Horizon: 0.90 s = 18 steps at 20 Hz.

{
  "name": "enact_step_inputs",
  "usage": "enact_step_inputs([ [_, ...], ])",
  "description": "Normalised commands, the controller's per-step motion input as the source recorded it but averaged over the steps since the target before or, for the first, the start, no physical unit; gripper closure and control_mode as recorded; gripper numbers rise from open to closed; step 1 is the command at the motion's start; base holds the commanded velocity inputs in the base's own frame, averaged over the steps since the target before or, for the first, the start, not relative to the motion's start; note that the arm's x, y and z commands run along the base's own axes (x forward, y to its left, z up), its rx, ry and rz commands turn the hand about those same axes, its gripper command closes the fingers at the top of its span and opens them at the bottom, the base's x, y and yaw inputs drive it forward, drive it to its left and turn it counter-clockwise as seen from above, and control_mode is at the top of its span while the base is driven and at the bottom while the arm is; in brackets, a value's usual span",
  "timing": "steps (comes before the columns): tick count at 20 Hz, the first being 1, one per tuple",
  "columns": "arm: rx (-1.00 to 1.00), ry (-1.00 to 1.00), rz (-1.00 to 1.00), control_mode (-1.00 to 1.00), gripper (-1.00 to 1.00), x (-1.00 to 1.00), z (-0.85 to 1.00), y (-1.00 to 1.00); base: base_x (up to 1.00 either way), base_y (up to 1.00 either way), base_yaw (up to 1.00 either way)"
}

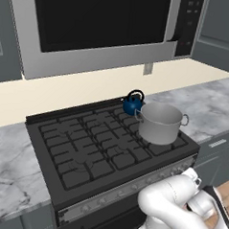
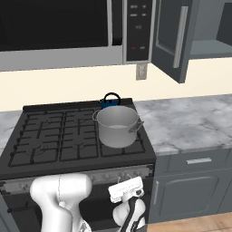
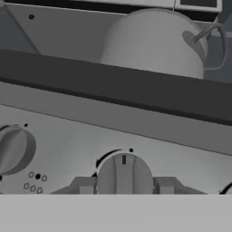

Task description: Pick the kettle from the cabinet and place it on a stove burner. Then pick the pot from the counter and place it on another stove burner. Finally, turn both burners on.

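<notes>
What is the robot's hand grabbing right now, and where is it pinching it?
The gripper is closed on a stove knob, one finger on each side of its round body.

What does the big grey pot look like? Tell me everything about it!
The pot is a wide, matte grey metal stockpot with straight sides and a small loop handle on each side. It has no lid, and its inside looks empty. It stands upright on the black grate of the stove's front right burner. The small blue kettle sits just behind it; whether they touch cannot be told.
</notes>
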Motion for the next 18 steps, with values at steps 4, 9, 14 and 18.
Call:
enact_step_inputs([
  [4,-0.20,0.00,0.01,-1.00,1.00,0.00,0.10,0.03,0.00,0.00,0.00],
  [9,-0.19,0.00,0.00,-1.00,1.00,0.00,0.12,0.02,0.00,0.00,0.00],
  [14,-0.20,-0.03,0.00,-1.00,1.00,0.00,0.14,0.00,0.00,0.00,0.00],
  [18,-0.20,-0.04,0.00,-1.00,1.00,0.00,0.16,0.01,0.00,0.00,0.00],
])
